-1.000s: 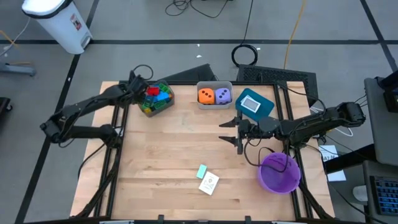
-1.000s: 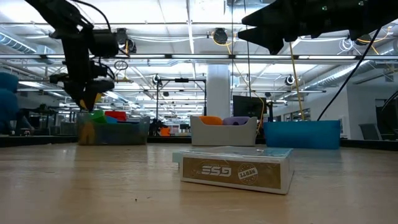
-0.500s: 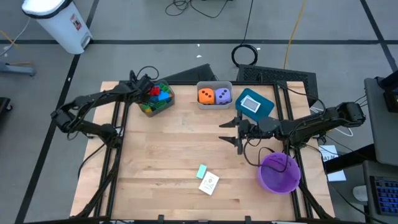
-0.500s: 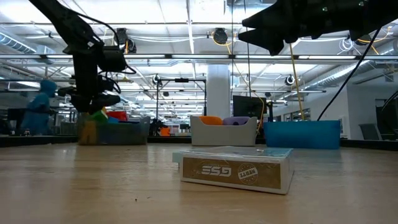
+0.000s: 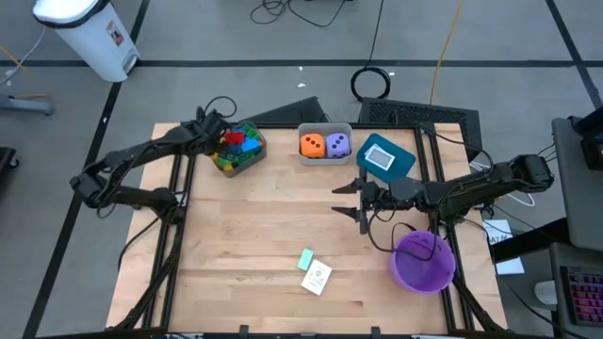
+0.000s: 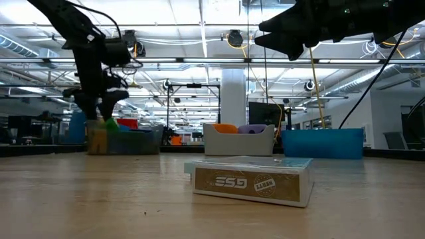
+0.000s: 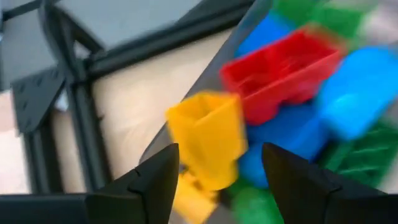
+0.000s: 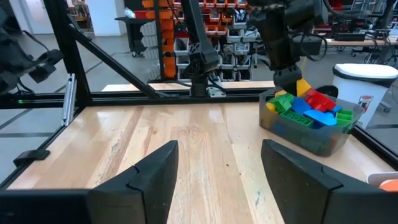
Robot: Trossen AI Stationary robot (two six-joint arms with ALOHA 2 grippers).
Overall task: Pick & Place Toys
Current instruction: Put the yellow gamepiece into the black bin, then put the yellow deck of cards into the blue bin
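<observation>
Hovering open, left claw (image 7: 214, 180) crowds bin (image 5: 247, 162) rim.

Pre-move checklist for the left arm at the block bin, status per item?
1. Left gripper over the bin of blocks: ok.
2. Fingers apart: ok, a gap shows in the left wrist view.
3. Yellow block let go and lying in the bin: cannot tell; it sits just ahead of the fingers.
4. Right gripper clear of the left arm, open and empty at mid-table: ok.
5. Card box and green piece left on the table: not ok, not yet binned.
6. Dice in the grey bin: ok.
</observation>
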